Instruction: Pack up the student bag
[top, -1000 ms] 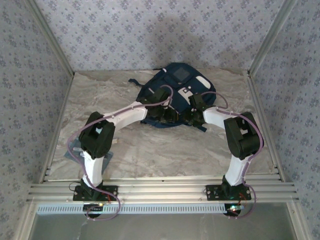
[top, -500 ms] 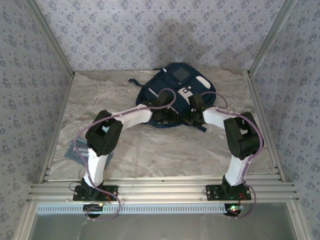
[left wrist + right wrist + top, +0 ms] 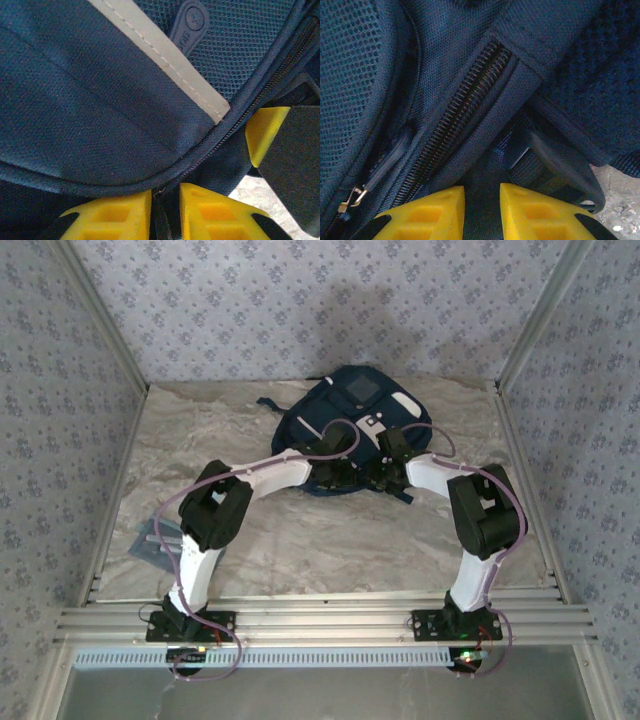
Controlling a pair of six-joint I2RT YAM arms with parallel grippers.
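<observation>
The marbled table (image 3: 200,440) takes up the middle of the overhead view, and the student bag (image 3: 312,420) lies on it upper centre, grey front panel toward the back wall and its near edge toward the arms. Both arms bend inward from the lower corners and meet at that near edge, probably so that each can take one side of the opening and pull it apart for packing. The left gripper (image 3: 335,476) sits just left of the right gripper (image 3: 386,476), with the two close together on the bag's lower rim. At the lower left of the table a flat greyish item (image 3: 150,540) lies partly under the left arm, too small to identify. In the left wrist view the yellow fingers (image 3: 110,215) stand nearly together with a dark fold of the bag between them, below a white trim stripe (image 3: 165,65). In the right wrist view the fingers (image 3: 535,212) likewise pinch dark fabric beside a closed zipper (image 3: 465,95), whose small metal pull (image 3: 350,197) hangs at the lower left, ungrasped.
</observation>
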